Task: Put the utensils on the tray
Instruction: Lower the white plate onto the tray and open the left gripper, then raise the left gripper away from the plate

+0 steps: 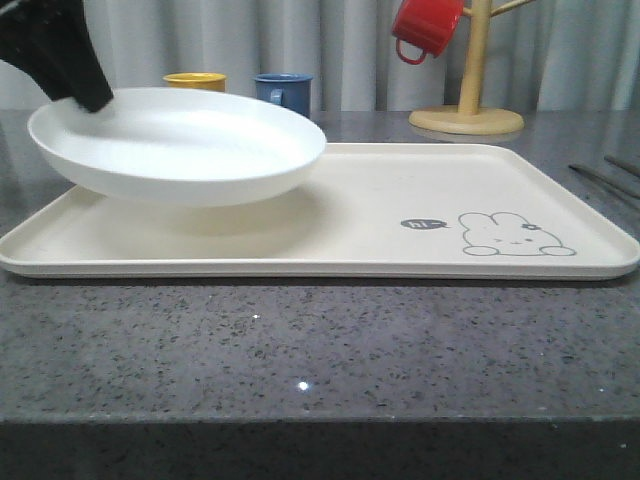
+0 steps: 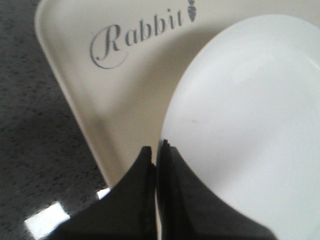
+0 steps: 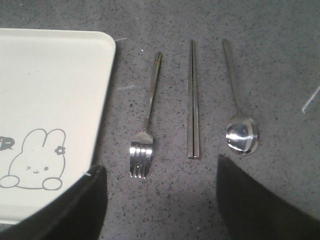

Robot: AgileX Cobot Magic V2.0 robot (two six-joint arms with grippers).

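My left gripper (image 1: 93, 98) is shut on the rim of a white round plate (image 1: 180, 145) and holds it tilted a little above the left half of the cream tray (image 1: 400, 220). In the left wrist view the dark fingers (image 2: 170, 190) pinch the plate's edge (image 2: 250, 115) over the tray (image 2: 125, 95) and its "Rabbit" script. My right gripper (image 3: 160, 167) is open above the grey table. Beyond it, right of the tray's corner (image 3: 50, 90), lie the fork (image 3: 145, 130), the chopsticks (image 3: 193, 100) and the spoon (image 3: 239, 120), side by side. Thin utensil handles (image 1: 600, 178) show at the far right.
A yellow mug (image 1: 195, 81) and a blue mug (image 1: 283, 90) stand behind the tray. A red mug (image 1: 425, 27) hangs on a wooden mug tree (image 1: 470, 80) at the back right. The rabbit drawing (image 1: 515, 235) marks the tray's bare right half.
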